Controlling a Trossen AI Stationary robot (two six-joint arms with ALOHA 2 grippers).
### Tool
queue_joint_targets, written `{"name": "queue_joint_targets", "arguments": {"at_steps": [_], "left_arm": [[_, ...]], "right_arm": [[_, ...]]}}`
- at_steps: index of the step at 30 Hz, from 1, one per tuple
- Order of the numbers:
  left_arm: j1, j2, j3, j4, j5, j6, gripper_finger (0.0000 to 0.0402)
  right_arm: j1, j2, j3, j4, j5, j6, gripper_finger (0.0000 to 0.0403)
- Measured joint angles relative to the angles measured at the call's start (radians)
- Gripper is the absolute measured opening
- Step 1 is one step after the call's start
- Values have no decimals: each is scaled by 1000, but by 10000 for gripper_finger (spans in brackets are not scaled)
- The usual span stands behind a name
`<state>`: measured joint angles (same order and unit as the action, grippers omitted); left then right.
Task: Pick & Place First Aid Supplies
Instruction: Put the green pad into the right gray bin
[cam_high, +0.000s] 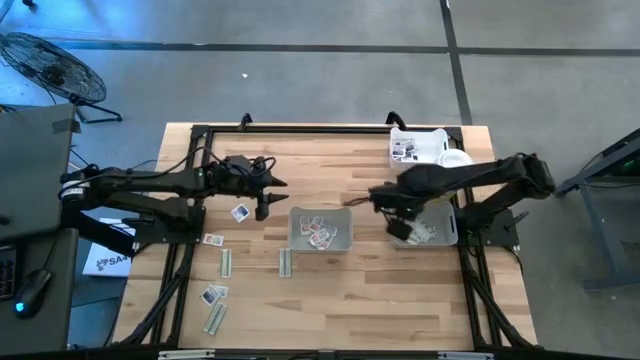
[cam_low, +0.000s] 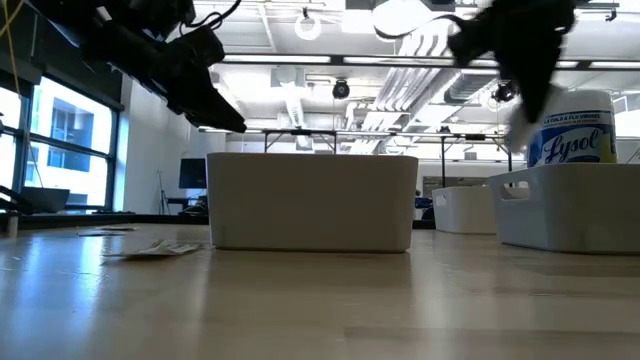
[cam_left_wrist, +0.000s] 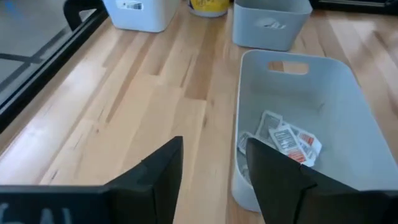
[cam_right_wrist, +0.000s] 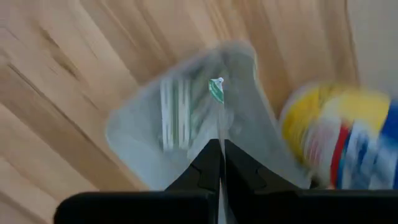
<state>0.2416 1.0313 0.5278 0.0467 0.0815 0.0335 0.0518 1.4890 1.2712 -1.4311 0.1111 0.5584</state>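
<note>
My left gripper (cam_left_wrist: 214, 146) (cam_high: 272, 195) is open with nothing between its fingers, just off the left end of the middle grey tray (cam_left_wrist: 336, 81) (cam_high: 300, 240). White squarish packets (cam_left_wrist: 286, 140) lie in that tray. My right gripper (cam_right_wrist: 219, 144) (cam_high: 393, 222) points down over the right grey tray (cam_right_wrist: 134, 146) (cam_high: 445, 235), shut on a thin pale strip packet (cam_right_wrist: 216, 90). More pale strips (cam_right_wrist: 174, 112) lie in that tray. Loose packets lie flat on the table at the left: a white one (cam_high: 240, 212) and a strip (cam_high: 226, 262). My right gripper pinches the pale strip packet between its two fingers, which come from above and point down. The packet shows edge-on (cam_right_wrist: 220, 124) and sticks out past the fingertips to a green-white end. It hangs clear above the right tray.
A third tray (cam_high: 415, 148) with packets stands at the far right, with a white-lidded yellow wipes canister (cam_high: 455, 158) (cam_low: 570, 130) beside it. More loose packets (cam_high: 213, 294) lie near the front left. Bare wood lies between the trays and the near edge.
</note>
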Motion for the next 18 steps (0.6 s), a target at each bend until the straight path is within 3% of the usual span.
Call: {"name": "queue_joint_targets", "arguments": {"at_steps": [4, 8, 18], "left_arm": [[0, 0, 0, -2, -4, 0, 174], [0, 0, 0, -3, -5, 18, 174], [0, 0, 0, -73, -18, 13, 174]], "right_arm": [[33, -28, -91, -44, -59, 153, 3], [42, -38, -225, 30, -80, 170, 2], [38, -38, -317, 97, 101, 170, 43]]}}
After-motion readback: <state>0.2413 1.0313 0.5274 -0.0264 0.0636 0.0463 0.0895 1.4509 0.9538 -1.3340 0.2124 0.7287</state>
